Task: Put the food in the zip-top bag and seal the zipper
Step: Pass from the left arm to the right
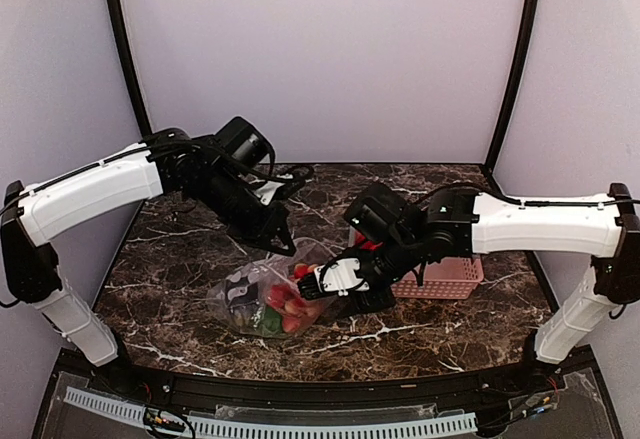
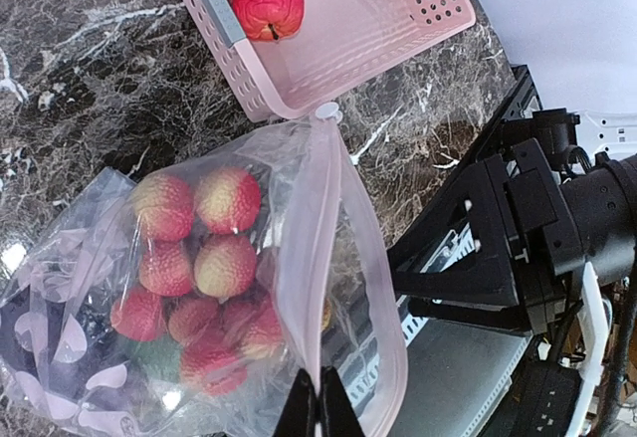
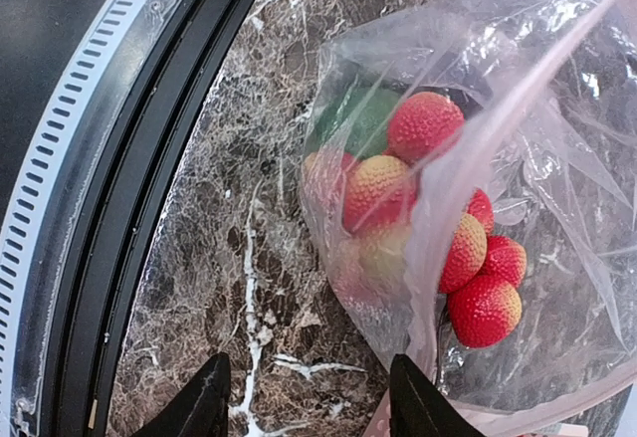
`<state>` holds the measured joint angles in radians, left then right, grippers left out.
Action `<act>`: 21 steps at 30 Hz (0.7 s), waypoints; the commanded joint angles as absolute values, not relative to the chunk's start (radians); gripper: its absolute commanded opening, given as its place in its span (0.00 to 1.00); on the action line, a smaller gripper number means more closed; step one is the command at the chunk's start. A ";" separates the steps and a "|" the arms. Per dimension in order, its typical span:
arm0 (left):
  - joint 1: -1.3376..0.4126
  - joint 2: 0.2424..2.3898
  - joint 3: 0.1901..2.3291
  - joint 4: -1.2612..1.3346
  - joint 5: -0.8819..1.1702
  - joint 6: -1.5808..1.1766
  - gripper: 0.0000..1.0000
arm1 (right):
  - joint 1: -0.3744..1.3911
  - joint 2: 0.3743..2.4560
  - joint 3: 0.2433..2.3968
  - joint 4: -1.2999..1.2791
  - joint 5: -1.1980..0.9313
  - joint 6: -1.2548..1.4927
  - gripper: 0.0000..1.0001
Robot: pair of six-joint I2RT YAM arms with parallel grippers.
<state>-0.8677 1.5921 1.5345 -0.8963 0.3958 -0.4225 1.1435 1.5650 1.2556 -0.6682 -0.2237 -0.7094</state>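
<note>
Left claw [image 2: 318, 412] was pinched shut on the zipper [image 2: 317, 208], lifting the zip-top bag [image 1: 235, 309] open near the front edge of the counter [image 1: 180, 259]. That lip probably needed to be held high and taut for loading. Right claw [image 3: 307, 397] hung half-open and empty above the food [image 2: 227, 200] inside, its arm reaching in from the basket [image 1: 450, 279] side.

bag [image 3: 557, 158]: clear and floppy, fills the 1 to 5 o'clock side, lying on the marble table [image 3: 239, 258]
berries [image 3: 425, 123]: bumpy red-yellow ones bunched inside, dead centre
green piece [image 3: 358, 118]: tucked behind them, 11 o'clock of the bunch
zipper [image 3: 468, 168]: pale strip slanting from 1 to 6 o'clock
right gripper [image 3: 304, 407]: at 6 o'clock, spread apart, only tabletop between
</note>
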 commanded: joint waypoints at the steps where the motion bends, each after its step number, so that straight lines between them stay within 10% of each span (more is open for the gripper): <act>1: -0.863 1.485 1.517 -0.939 0.358 -0.426 0.01 | 1.133 1.513 1.348 -0.653 -0.231 -0.727 0.51; 21: -0.863 1.351 1.429 -0.911 0.322 -0.458 0.01 | 1.140 1.665 1.517 -0.793 -0.359 -0.771 0.56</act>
